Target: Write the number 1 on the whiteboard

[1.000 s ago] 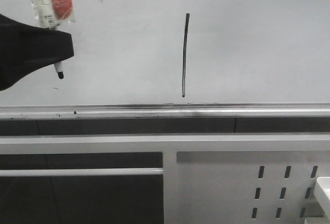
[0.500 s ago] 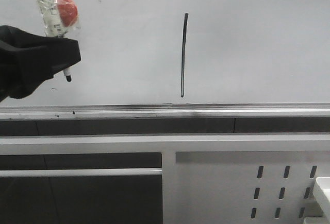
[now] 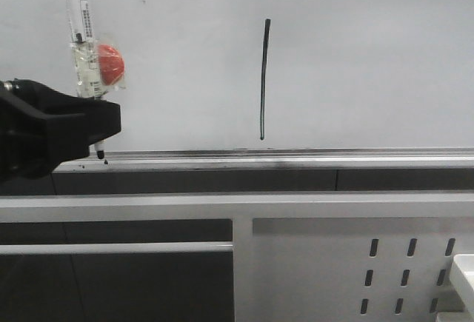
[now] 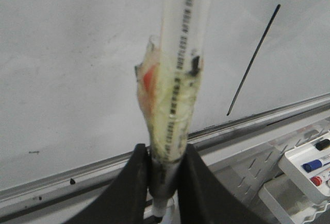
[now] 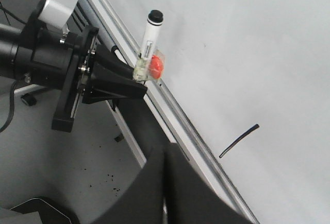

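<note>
Your whiteboard [image 3: 355, 55] fills the background, pale grey, with its silver tray rail [image 3: 296, 161] along the lower edge and a white perforated frame [image 3: 355, 263] below. The number 1 [image 3: 264, 79] stands near the board's middle as a thin, black, nearly upright stroke, ending just above the rail. Your left end effector [image 3: 95, 128] is clenched on a marker pen [image 3: 83, 48], held upright, with taped wrapping and a red blob [image 3: 111, 64] on its side; its tip sits at the rail, well left of the stroke. Your right end effector [image 5: 165, 183] has its fingers pressed together, grasping nothing.
</note>
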